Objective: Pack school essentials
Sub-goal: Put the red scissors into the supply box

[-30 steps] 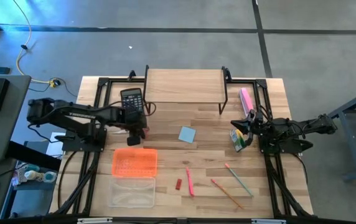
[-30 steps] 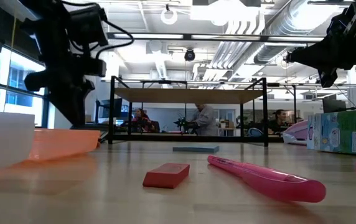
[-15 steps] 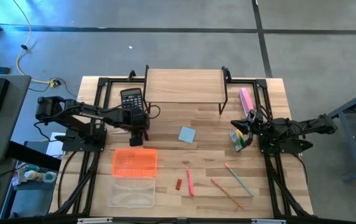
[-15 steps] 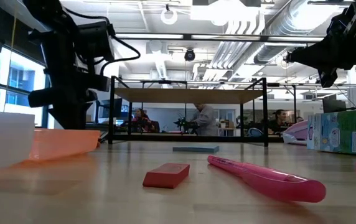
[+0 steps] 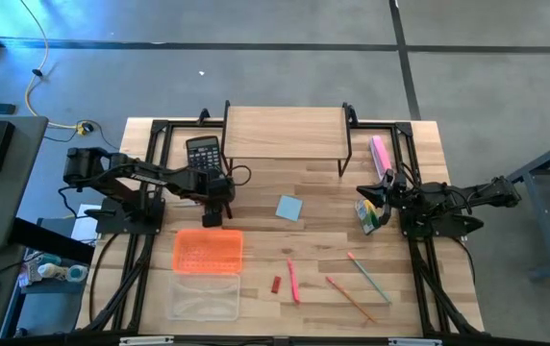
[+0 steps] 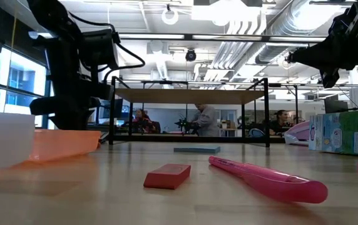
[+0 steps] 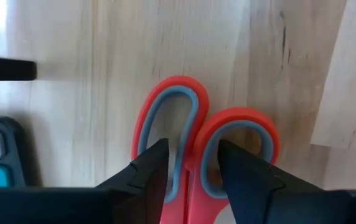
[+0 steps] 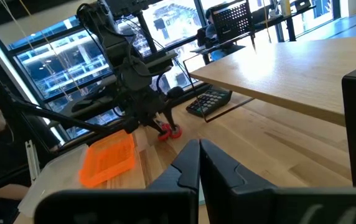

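Red-handled scissors [image 7: 193, 146] lie between our left gripper's [image 5: 213, 210] closing fingers just beside the black calculator [image 5: 203, 153], above the orange plastic tray [image 5: 208, 251]. Rightward lie the light-blue square notepad [image 5: 289, 208] and pink pencil [image 5: 293, 281]; our right gripper [image 5: 371, 191], fingers together and empty, waits by the yellow-green crayon box [image 5: 366, 217].

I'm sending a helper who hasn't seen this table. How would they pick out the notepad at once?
Start at the raised wooden shelf at the table's back edge. Just in front of its middle, alone on bare wood, lies the light-blue square notepad, turned slightly askew. It is the only blue, flat square; the pencils nearer the front edge are thin sticks.
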Action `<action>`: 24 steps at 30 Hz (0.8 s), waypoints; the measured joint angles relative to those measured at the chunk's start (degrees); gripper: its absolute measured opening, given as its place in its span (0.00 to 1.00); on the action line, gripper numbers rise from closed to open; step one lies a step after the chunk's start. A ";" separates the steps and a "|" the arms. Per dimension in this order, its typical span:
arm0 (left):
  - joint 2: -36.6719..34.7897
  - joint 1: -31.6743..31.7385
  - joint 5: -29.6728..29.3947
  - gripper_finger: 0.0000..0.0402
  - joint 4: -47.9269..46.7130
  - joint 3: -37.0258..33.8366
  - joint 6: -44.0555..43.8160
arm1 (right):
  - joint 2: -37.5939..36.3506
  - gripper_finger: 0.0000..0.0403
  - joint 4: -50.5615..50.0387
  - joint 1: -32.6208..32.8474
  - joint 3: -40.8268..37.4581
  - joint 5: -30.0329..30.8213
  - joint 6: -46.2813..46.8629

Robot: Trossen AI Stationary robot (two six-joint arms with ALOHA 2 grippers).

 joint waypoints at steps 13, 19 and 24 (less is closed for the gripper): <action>0.12 -0.11 0.25 0.08 0.15 -0.11 0.41 | 0.00 0.00 0.00 0.00 0.02 0.00 -0.01; 0.02 -0.56 0.10 0.10 -1.02 0.61 -2.07 | 0.00 0.00 0.00 0.01 0.01 0.00 0.00; -1.04 -1.82 -0.40 0.09 -5.03 3.15 -4.18 | 0.00 0.00 0.00 0.01 0.01 0.00 -0.01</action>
